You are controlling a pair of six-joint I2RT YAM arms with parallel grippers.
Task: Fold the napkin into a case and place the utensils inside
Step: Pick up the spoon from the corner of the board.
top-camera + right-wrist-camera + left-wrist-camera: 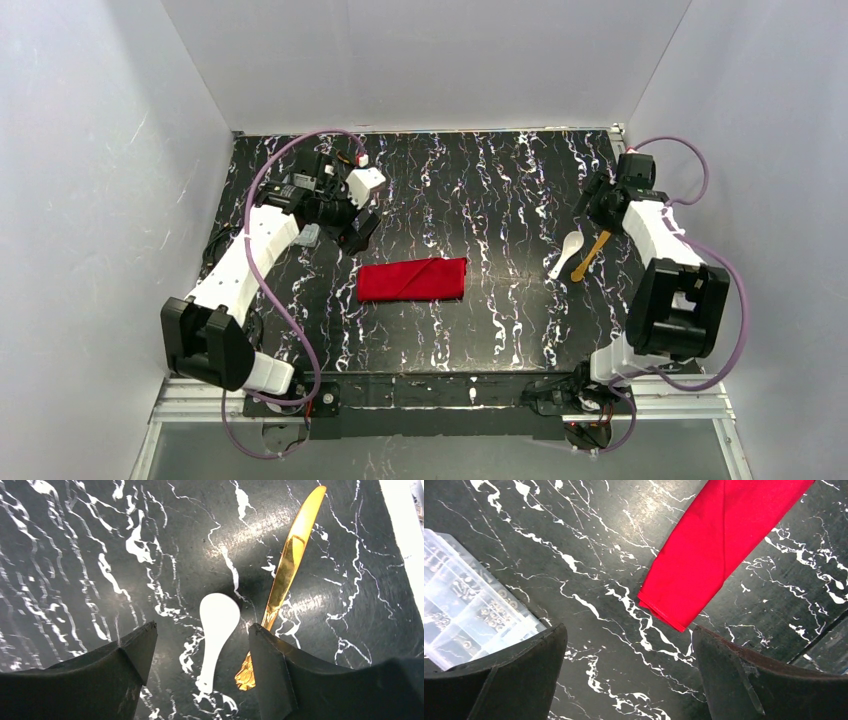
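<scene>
Two utensils lie at the far right of the black, white-veined marble-patterned table (pixel 480 180): a small white plastic spoon with a round bowl (pixel 564 252) and, just to its right, a slender yellow-gold utensil (pixel 591 255). The right gripper (pixel 598 205) hangs over their far ends with its fingers apart and nothing clamped. In the right wrist view the spoon (pixel 217 625) shows in the gap of the right gripper (pixel 200 630). The yellow-gold utensil (pixel 290 565) runs along the inner edge of one dark finger (pixel 280 670), which hides part of its ornate end.

The bright red, slightly shiny napkin (pixel 412 279) lies mid-table, folded into a narrow layered rectangle with a diagonal edge, well left of the utensils. The left gripper (pixel 358 228) sits at the far left, beyond the cloth's left end. Its fingers are spread wide and hold nothing. From the left wrist, one short end of the napkin (pixel 719 545) lies just past the open gap of the left gripper (pixel 629 635), not touching it. A clear plastic compartment box (pixel 469 605) lies on the other side.
</scene>
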